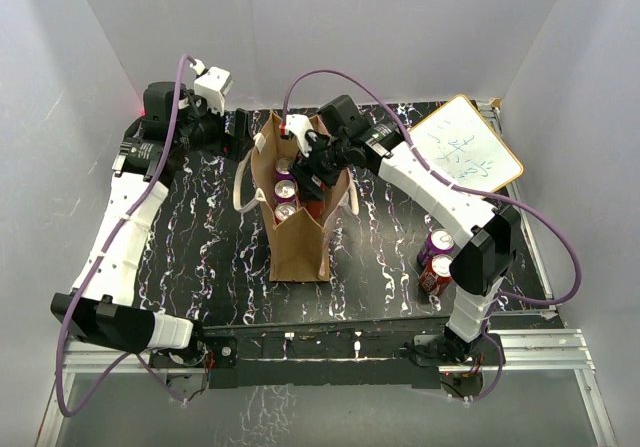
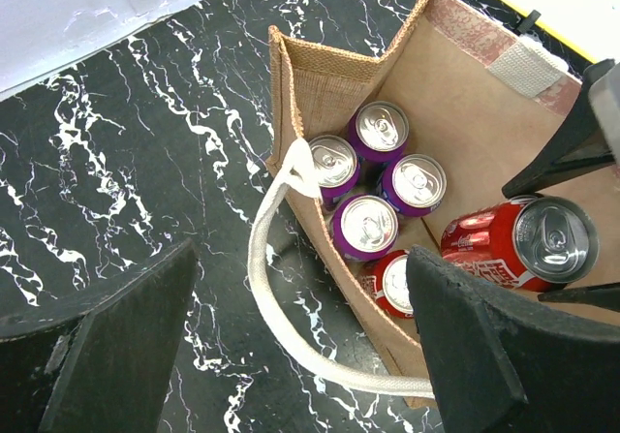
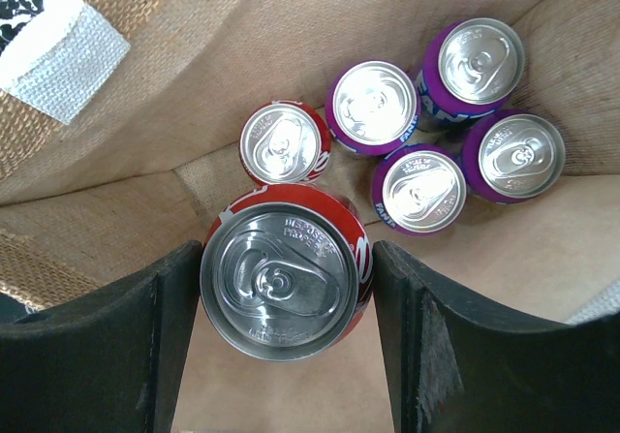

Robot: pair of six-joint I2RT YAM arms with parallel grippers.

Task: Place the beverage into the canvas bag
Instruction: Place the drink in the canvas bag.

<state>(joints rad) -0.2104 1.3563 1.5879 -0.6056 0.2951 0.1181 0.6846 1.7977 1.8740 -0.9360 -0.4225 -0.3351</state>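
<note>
Red can, clamped upright in the right gripper, is inside the mouth of the canvas bag but not yet set down, so lowering and letting go remain. Its lid stamp seems to read "DISPOSE OF PROPERLY"; the side brand I can't make out. Under the hand, four purple cans and another red one stand on the bag floor. Beyond, the left gripper hangs outside the bag, jaws apart, empty. Back by the right arm's base, two spare cans wait on the table.
</note>
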